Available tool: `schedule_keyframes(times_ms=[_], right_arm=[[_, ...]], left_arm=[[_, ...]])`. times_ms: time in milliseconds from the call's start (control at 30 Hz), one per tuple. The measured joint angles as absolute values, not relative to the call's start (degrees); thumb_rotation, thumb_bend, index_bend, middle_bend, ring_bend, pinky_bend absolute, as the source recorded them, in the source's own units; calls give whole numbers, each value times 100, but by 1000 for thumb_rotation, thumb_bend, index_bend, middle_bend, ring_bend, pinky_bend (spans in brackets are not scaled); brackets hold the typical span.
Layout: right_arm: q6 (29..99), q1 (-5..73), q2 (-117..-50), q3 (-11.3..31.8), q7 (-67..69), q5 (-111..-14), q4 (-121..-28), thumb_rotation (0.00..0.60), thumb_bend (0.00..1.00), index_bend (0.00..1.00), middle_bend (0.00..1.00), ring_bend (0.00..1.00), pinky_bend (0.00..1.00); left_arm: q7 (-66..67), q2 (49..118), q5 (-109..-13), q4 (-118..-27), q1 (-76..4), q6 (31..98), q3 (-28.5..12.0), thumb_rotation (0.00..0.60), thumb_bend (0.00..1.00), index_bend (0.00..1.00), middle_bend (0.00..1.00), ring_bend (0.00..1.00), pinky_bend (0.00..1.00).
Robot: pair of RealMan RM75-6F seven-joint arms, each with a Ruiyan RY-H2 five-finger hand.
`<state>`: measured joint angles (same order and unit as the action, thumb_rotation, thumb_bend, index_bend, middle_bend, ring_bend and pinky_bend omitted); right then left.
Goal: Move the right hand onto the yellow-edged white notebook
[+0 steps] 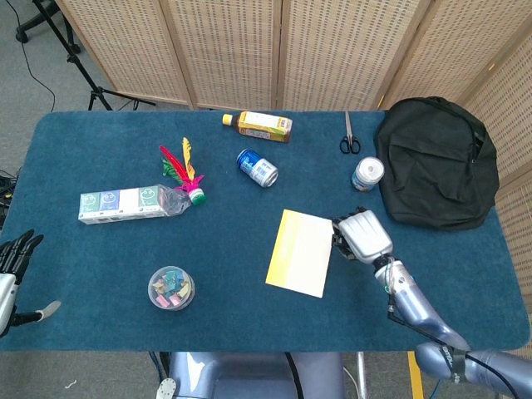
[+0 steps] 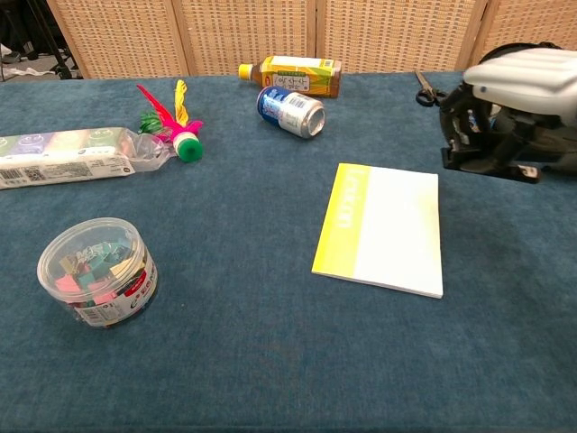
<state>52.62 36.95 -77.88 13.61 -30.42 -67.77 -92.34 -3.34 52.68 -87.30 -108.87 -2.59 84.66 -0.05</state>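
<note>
The flat rectangular notebook, white with a yellow edge, lies on the blue felt bench, below the round can. The right robot hand hovers just beside its right edge, holding a black stapler. The left robot hand rests far to its left, fingers spread.

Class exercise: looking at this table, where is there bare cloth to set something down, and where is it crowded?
Bare cloth lies between the clip tub and the notebook, and along the near edge below both. The far side is crowded: bottle, can, scissors, jar, backpack. The right hand hovers by the notebook's right edge.
</note>
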Motion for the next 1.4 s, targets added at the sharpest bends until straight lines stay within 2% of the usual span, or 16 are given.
schedule_keyframes(times_ms=[167, 300, 567, 600, 633, 667, 700, 733, 767, 833, 967, 1133, 1267, 1400], right_arm=[[5119, 4326, -8245, 1614, -3991, -5645, -9184, 600, 517, 603, 574, 533, 344], [5245, 4914, -8922, 1730, -4839, -4650, -9027, 600, 517, 603, 574, 533, 344], [5716, 5585, -9872, 1584, -5706, -3706, -8498, 600, 510, 603, 564, 533, 344], [5738, 5606, -9924, 1554, -5721, -3627, -8458, 600, 475, 583, 532, 512, 344], [5758, 5620, -9964, 1531, -5728, -3573, -8425, 600, 375, 498, 439, 433, 328], [5777, 5633, -10000, 1506, -5731, -3529, -8389, 600, 284, 410, 339, 343, 304], [5809, 5644, -10037, 1475, -5732, -3488, -8347, 600, 140, 254, 180, 185, 252], [5828, 5648, -10053, 1461, -5732, -3463, -8334, 600, 42, 118, 57, 62, 190], [5827, 5647, -10056, 1454, -5729, -3428, -8336, 600, 12, 63, 13, 16, 156], [5786, 5643, -10041, 1460, -5708, -3261, -8390, 600, 0, 3, 0, 0, 101], [5742, 5652, -9946, 1525, -5638, -2858, -8642, 600, 0, 0, 0, 0, 86], [5915, 5638, -9700, 1558, -5566, -2979, -9028, 600, 0, 0, 0, 0, 84], [6233, 5527, -9295, 1539, -5501, -3265, -9796, 600, 0, 0, 0, 0, 83], [6751, 5161, -8572, 1354, -5309, -3998, -10823, 600, 0, 0, 0, 0, 78]], left_arm=[[-601, 5178, -8670, -10829, -280, 8414, -25, 600, 0, 0, 0, 0, 0], [-774, 5112, -8641, -10783, -329, 8297, -27, 600, 0, 0, 0, 0, 0], [-1111, 4995, -8673, -10717, -356, 8246, -16, 600, 0, 0, 0, 0, 0], [-1138, 4984, -8678, -10710, -359, 8241, -14, 600, 0, 0, 0, 0, 0], [-1169, 4973, -8683, -10701, -361, 8239, -13, 600, 0, 0, 0, 0, 0], [-1185, 4966, -8686, -10695, -362, 8239, -13, 600, 0, 0, 0, 0, 0], [-1198, 4962, -8691, -10691, -362, 8241, -12, 600, 0, 0, 0, 0, 0], [-1211, 4958, -8702, -10688, -362, 8243, -9, 600, 0, 0, 0, 0, 0], [-1215, 4956, -8709, -10685, -362, 8244, -5, 600, 0, 0, 0, 0, 0], [-1210, 4956, -8721, -10682, -363, 8245, 0, 600, 0, 0, 0, 0, 0], [-1175, 4966, -8738, -10692, -367, 8241, 9, 600, 0, 0, 0, 0, 0], [-1164, 4973, -8735, -10693, -366, 8253, 8, 600, 0, 0, 0, 0, 0], [-1133, 4981, -8767, -10694, -364, 8260, 21, 600, 0, 0, 0, 0, 0], [-1071, 4997, -8846, -10713, -345, 8304, 49, 600, 0, 0, 0, 0, 0]])
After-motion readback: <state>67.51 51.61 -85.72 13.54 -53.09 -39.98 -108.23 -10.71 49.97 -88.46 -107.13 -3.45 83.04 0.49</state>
